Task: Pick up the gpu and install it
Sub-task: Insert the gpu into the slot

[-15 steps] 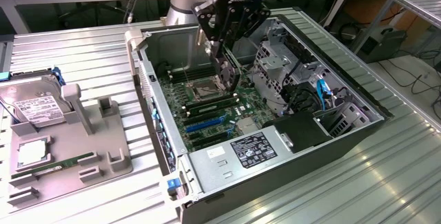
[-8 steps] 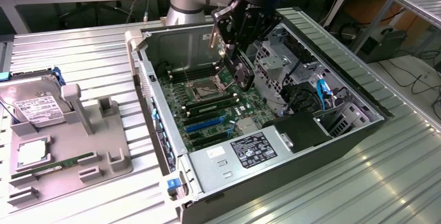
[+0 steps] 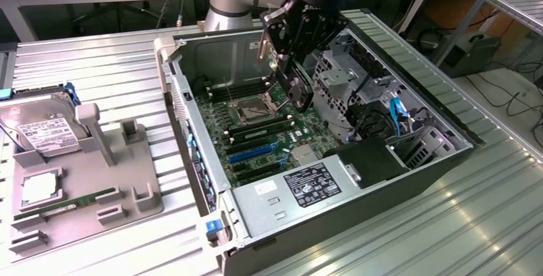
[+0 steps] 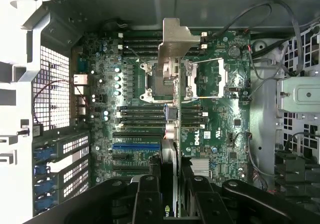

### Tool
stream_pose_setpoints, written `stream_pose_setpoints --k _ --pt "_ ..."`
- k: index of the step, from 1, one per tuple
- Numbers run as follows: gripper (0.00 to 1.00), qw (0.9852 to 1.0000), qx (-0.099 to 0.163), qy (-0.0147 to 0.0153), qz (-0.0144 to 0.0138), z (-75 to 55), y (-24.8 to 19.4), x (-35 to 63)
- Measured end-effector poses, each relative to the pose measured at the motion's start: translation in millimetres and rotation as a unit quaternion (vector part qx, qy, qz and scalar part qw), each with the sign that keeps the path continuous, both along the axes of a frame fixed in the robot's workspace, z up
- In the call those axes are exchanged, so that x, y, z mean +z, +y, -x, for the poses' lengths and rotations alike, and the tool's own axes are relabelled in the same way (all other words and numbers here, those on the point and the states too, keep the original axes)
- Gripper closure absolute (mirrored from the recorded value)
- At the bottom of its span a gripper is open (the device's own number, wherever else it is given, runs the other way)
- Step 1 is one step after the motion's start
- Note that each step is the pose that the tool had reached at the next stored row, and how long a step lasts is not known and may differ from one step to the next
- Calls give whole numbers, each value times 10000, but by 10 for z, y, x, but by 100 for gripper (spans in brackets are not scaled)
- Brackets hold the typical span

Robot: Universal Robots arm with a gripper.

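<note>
My gripper (image 3: 299,47) hangs over the open computer case (image 3: 174,98), shut on the gpu (image 3: 294,91). The dark card hangs edge-on below the fingers, above the motherboard (image 3: 254,139). In the wrist view the gpu (image 4: 171,134) runs as a thin strip from between the black fingers (image 4: 147,196) out to its silver bracket (image 4: 177,39). It is lined up above the CPU socket (image 4: 205,79) and crosses the memory slots. The blue expansion slot (image 4: 136,146) lies on the board beside the card's line, near the rear slot covers (image 4: 60,159).
A grey holder (image 3: 110,180) beside the case at the exterior view's left carries a silver hard drive (image 3: 42,130), a green memory stick (image 3: 68,203) and a square chip (image 3: 38,187). The case also holds a power supply (image 3: 309,184), a drive cage (image 3: 339,75) and loose cables (image 3: 395,114).
</note>
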State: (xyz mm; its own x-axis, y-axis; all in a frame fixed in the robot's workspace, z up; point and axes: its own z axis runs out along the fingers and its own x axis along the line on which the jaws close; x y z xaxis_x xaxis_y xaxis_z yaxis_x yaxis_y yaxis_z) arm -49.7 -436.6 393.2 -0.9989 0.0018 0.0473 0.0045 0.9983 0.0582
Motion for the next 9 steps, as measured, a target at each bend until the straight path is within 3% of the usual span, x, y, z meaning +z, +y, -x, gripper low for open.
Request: stream_pose_setpoints --k 6,9 --pt "74 10000 0 0 0 0 0 0" --pt "74 9998 195 -6 -1 0 0 -1"
